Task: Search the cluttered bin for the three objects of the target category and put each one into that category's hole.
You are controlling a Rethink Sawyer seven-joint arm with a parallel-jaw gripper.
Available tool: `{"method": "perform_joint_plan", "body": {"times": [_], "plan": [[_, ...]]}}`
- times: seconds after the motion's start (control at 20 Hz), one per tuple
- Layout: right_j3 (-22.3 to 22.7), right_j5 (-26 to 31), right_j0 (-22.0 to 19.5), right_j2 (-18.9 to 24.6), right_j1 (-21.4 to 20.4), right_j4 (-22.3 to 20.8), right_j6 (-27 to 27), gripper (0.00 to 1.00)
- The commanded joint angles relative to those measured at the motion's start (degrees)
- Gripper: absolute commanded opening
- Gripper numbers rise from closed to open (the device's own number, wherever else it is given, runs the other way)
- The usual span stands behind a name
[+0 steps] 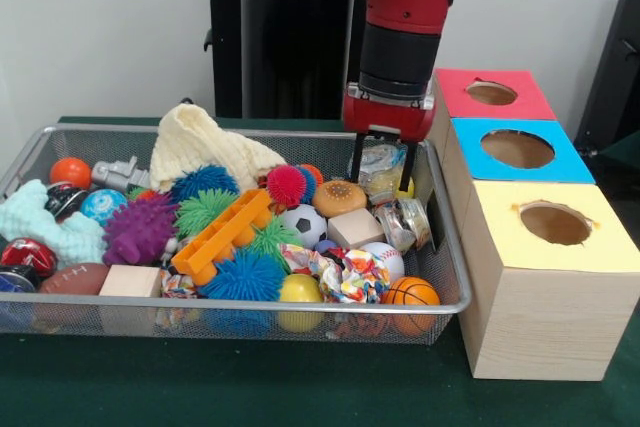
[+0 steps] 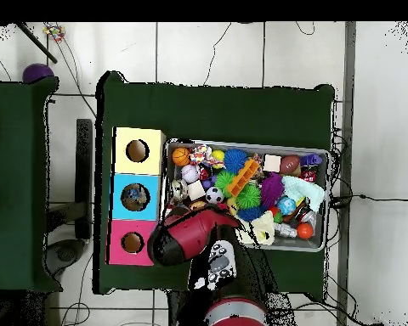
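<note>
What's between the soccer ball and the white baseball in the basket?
In the front view, a plain wooden block sits between the soccer ball and the baseball.

One silver wire-mesh bin [image 1: 440, 247] holds two plain wooden cubes [image 1: 355, 228], perhaps seven spiky rubber balls [image 1: 138, 230], beside three wooden hole-topped boxes [image 1: 545, 277].

Wire bin [image 2: 320, 248] of toys, three-holed box [image 2: 153, 197] beside it, red arm [image 2: 190, 236] overlapping both
</note>
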Motion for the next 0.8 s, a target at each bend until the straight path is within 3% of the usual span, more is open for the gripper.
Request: {"method": "perform_joint_plan", "body": {"times": [0.05,0.35,0.4,0.8], "plan": [[6.47,-8.19,3.16,-5.45,2.49,-2.31,6.48,1.00],[7.44,-8.91,3.22,-6.05,1.96,-0.88,4.57,1.00],[7.68,-9.46,3.54,-6.50,2.08,-0.70,4.44,0.00],[9.21,-13.59,3.18,-6.82,3.09,-1.00,4.51,0.00]]}}
